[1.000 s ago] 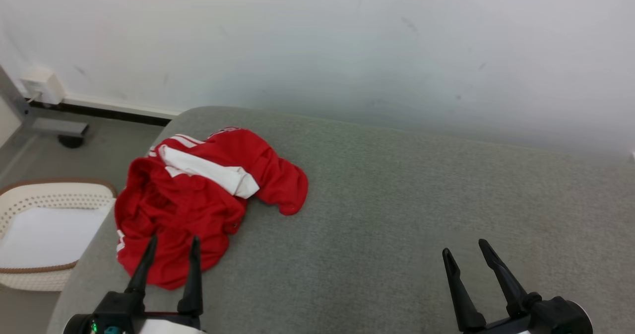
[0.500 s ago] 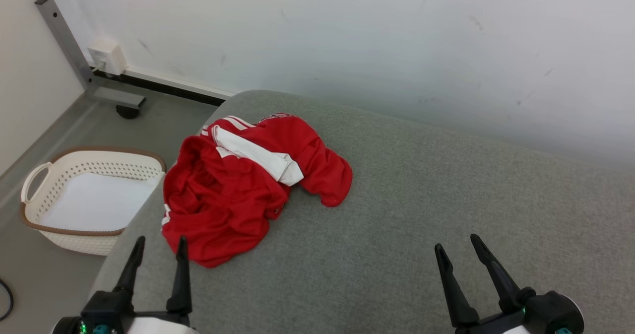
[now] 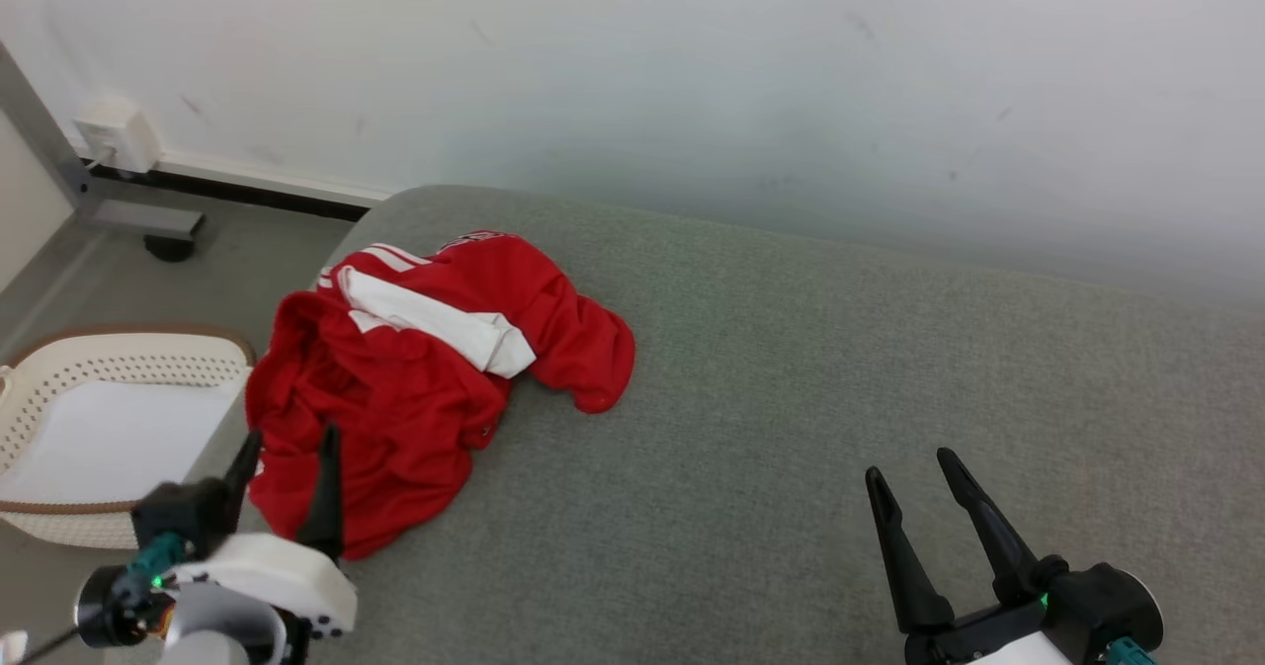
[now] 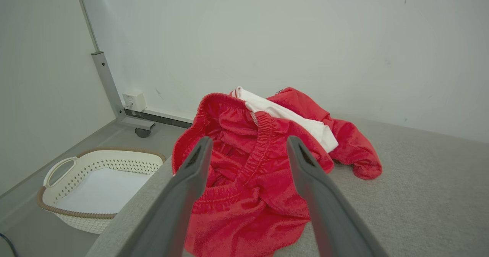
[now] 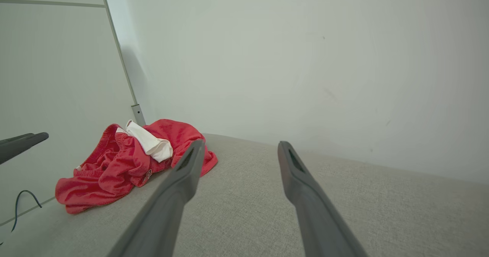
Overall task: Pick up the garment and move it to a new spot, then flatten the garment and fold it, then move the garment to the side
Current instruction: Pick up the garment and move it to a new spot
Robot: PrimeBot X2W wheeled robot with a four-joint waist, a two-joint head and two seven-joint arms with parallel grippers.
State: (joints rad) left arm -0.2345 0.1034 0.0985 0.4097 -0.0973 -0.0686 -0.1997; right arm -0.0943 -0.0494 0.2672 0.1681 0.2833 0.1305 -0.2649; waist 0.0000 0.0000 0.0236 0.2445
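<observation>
— So, in the head view, where does the robot stand in the task?
— At the first step, by the look of it: nothing is picked up yet. The garment (image 3: 415,378) lies crumpled at the far left of the couch (image 3: 791,398), with a basket (image 3: 59,537) on the floor to its left. The left gripper (image 3: 289,435) hovers at its near hem, fingers spread wide and empty. The right gripper (image 3: 907,462), equally wide and empty, sits well apart to the right.
— And the left wrist view?
— The fingers straddle the elastic waistband; whether they touch the cloth cannot be told.
— The right wrist view?
— Bare couch between its fingers, garment away to the left.
— Next move?
— Probably lower the left gripper, pinch the waistband, then lift.
</observation>
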